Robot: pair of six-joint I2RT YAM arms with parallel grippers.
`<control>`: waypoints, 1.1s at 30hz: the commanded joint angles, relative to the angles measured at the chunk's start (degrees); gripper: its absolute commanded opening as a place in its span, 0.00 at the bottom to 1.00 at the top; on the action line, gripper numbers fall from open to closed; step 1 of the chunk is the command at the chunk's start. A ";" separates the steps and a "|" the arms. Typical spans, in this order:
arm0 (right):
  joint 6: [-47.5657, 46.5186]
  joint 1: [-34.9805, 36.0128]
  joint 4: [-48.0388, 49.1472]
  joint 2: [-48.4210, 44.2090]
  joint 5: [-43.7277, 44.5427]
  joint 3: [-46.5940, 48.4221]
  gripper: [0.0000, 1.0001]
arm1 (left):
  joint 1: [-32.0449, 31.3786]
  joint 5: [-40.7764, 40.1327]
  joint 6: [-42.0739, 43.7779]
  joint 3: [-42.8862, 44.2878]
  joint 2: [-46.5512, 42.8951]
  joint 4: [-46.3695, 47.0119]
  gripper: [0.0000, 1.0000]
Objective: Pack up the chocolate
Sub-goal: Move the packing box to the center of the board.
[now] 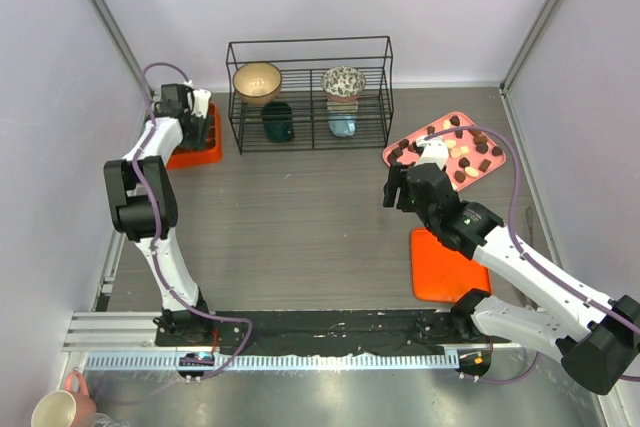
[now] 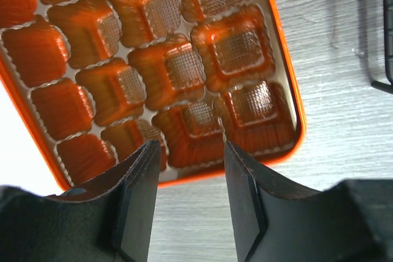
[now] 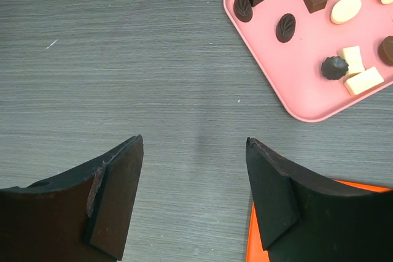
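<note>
The chocolate (image 1: 460,176) lies as several dark and cream-white pieces (image 3: 285,27) on a pink tray (image 1: 390,156) at the right rear of the table. My right gripper (image 1: 397,187) hovers open just left of and nearer than the tray (image 3: 307,90), with only bare table between its fingers (image 3: 193,145). My left gripper (image 1: 203,115) is at the far left over the orange gridded box (image 1: 190,155). Its jaws (image 2: 187,151) stand apart over the box's near edge (image 2: 245,164) with nothing between them. The cups that show in the box are empty.
A black wire rack (image 1: 310,97) at the back holds bowls and cups. A flat orange lid (image 1: 440,272) lies under my right arm, its edge in the right wrist view (image 3: 362,185). A mug (image 1: 60,409) is at the near left corner.
</note>
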 commanded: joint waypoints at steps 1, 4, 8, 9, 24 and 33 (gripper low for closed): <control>-0.82 0.54 1.95 -1.08 -0.29 -0.09 0.72 | 0.64 -0.63 -0.05 2.50 2.35 0.20 0.50; -1.00 0.81 1.77 -0.82 -0.29 -0.09 0.71 | 0.64 0.25 -0.13 2.51 2.88 -1.04 0.51; -1.17 0.98 1.77 -0.55 -0.21 -0.09 0.71 | 0.81 1.99 -0.22 1.63 2.44 -2.53 0.50; -1.17 0.98 1.77 -0.55 -0.21 -0.09 0.70 | 0.90 2.09 -0.31 1.45 2.27 -3.58 0.50; -1.17 1.95 1.16 -0.81 -0.82 0.17 0.70 | 4.42 3.50 8.29 -20.51 -13.98 -5.87 0.48; -0.91 3.35 1.95 0.33 -0.74 0.26 0.70 | 4.42 11.05 14.80 -27.55 -26.47 -19.30 0.54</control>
